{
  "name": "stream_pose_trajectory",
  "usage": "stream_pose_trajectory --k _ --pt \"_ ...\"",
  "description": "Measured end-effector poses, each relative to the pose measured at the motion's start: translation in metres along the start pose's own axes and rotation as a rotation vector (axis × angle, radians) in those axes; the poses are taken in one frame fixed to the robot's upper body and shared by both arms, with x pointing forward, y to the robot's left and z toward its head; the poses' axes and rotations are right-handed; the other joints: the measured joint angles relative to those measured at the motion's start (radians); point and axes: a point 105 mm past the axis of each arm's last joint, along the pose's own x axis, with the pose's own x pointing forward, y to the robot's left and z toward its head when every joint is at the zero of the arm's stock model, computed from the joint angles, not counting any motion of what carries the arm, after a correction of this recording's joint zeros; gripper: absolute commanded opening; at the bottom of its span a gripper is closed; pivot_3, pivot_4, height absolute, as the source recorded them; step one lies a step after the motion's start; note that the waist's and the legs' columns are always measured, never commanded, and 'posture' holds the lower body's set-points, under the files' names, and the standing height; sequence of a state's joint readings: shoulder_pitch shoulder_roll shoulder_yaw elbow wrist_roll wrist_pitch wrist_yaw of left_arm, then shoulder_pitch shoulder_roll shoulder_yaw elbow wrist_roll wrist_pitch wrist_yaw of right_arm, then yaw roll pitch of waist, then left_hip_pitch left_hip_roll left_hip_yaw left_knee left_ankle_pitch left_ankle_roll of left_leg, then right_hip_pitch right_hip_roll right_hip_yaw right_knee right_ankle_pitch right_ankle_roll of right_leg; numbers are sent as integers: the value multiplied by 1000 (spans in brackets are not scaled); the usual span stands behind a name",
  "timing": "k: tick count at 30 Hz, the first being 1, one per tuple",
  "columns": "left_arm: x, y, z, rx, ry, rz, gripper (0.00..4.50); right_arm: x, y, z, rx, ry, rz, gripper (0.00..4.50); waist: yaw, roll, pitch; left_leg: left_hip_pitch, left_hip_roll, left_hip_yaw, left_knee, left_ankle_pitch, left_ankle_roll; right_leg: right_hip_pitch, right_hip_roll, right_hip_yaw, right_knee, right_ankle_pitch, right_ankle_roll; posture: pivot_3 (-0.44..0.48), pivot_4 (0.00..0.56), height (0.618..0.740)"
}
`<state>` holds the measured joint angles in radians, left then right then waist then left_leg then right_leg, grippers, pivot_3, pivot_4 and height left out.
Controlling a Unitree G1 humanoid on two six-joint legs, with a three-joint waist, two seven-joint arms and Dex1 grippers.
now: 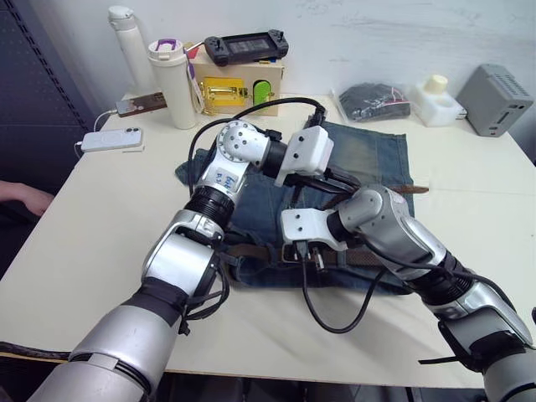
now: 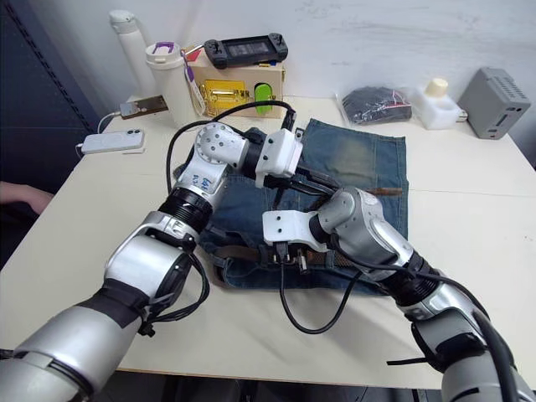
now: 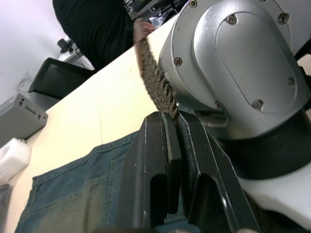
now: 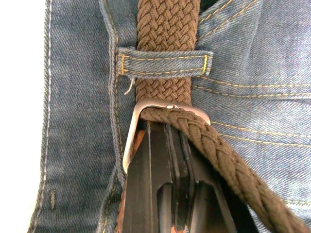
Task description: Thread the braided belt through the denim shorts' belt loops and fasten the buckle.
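Right wrist view — buckle (image 4: 146, 112) partly hidden

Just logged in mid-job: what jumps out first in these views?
Both arms cross over the denim shorts mid-table. The right gripper is shut at the silver buckle, where the braided belt has passed under a belt loop. The left gripper is clamped on the belt's other stretch.
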<state>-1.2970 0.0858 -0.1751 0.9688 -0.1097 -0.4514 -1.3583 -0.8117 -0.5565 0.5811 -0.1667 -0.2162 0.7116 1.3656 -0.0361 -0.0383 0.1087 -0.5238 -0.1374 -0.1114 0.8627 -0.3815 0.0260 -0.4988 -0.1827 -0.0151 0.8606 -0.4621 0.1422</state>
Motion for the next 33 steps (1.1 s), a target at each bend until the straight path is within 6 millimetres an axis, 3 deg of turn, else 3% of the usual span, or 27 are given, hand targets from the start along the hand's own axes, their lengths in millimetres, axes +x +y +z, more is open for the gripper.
stream_pose_trajectory --k 13,15,17,20,26,31,33 --pt "5 1 -2 -3 23 -7 0 2 -1 1 -5 5 -2 123 -1 0 -4 1 0 0 -2 1 -1 0 0 0 -1 0 0 0 150 645" --pt "-7 5 -7 -3 51 56 0 2 -1 0 67 -43 -28 123 -4 0 -4 1 1 0 -3 1 -2 0 0 0 -2 0 0 0 150 645" --pt "-35 4 -19 1 94 178 0 4 2 2 132 -105 -75 123 -16 3 -4 3 2 2 -7 2 -3 0 0 1 -3 0 0 0 150 645" --pt "-82 -14 -43 -27 179 345 0 3 7 3 213 -176 -135 123 -22 5 -2 2 4 2 -10 3 -5 -3 2 1 -3 0 -1 0 150 645" --pt "-128 -64 -59 -57 318 471 0 -2 12 4 398 -278 -203 123 -19 9 1 2 3 0 -11 3 -5 -3 3 2 -3 0 -1 0 150 645" --pt "-125 -101 -51 -80 369 517 0 -17 15 14 527 -396 -209 123 1 21 9 -1 -2 -4 -9 5 -3 -2 2 6 -3 0 -1 0 150 645" --pt "-121 -110 -49 -89 384 530 0 -31 15 17 539 -440 -249 694 9 23 11 -2 -3 -4 -9 6 -3 -2 2 7 -4 0 -1 0 150 645"
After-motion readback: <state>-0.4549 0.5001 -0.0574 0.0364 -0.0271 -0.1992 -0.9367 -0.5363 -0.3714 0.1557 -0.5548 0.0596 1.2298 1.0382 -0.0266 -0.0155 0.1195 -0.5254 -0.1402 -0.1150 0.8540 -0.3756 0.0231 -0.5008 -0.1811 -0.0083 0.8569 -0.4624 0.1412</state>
